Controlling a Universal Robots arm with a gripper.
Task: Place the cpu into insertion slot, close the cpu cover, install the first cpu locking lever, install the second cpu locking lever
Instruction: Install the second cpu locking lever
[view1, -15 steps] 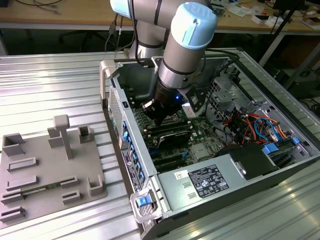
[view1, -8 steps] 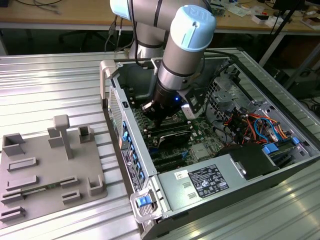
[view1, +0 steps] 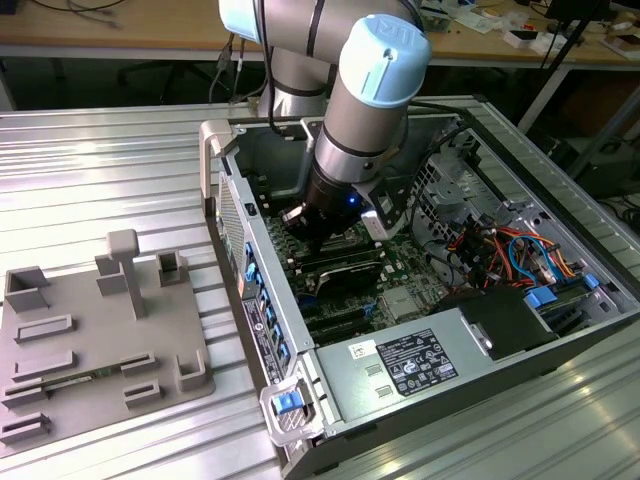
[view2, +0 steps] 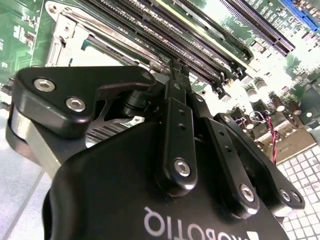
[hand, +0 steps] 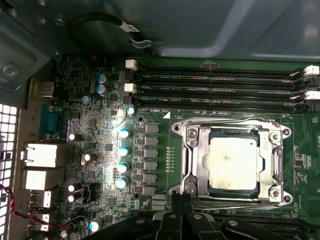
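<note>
Chip's already in: we can see the cpu (hand: 233, 162) sitting flat in the insertion slot (hand: 200, 162), with the cpu cover (hand: 230, 127) folded down around it so the silver top shows through its window. Our gripper (hand: 181, 199) hangs just beside the socket's edge, fingers (view2: 176, 82) pressed together and pinching nothing. From the exterior view, the arm (view1: 365, 110) reaches down into the open computer case (view1: 400, 370).

White lettering sits on the gripper (view2: 178, 75); small unreadable print covers the power-supply label (view1: 405, 365).
</note>
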